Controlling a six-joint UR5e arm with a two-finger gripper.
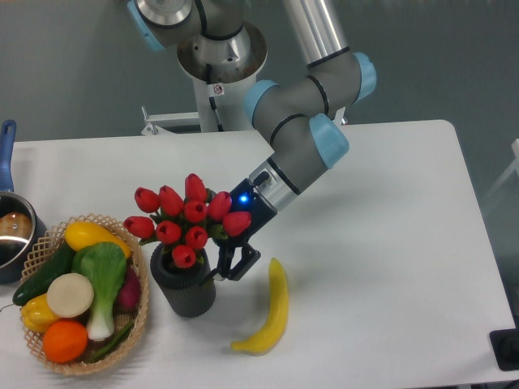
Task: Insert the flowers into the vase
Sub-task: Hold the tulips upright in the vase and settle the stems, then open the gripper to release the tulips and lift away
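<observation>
The flowers (185, 217) are standing with their stems down in the hole of the vase (186, 288), which is sitting near the counter's (389, 243) front edge, left of its middle. The pincer (230, 264) is reaching in from the right just beside the vase's rim, its dark fingers (243, 263) open near the stems below the buds. A banana (269, 312) is lying to the right of the vase, and a woven basket (139, 312) of vegetables is sitting by the front-left corner.
</observation>
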